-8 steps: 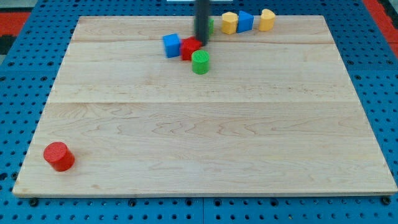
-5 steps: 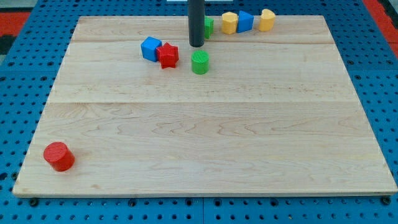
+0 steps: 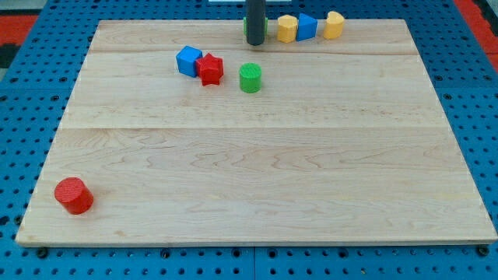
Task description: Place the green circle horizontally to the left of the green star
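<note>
Our tip [image 3: 254, 43] rests at the table's top edge, directly in front of the green star [image 3: 263, 29], which it mostly hides. We carry no hand, only the rod. The green circle [image 3: 250, 78] sits below the star, slightly to its left, apart from it. We judge the approach step pending: next, push from the circle's lower right to drive it up-left. The wooden table [image 3: 257, 179] lies on blue pegboard [image 3: 15, 117].

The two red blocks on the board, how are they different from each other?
The red star has points; the red cylinder is round.
The red star sits near the view's top, touching the blue block; the red cylinder stands alone at the view's bottom left corner.
The red star is far nearer my tip than the red cylinder.
Both are red and rest flat on the wooden board.
</note>
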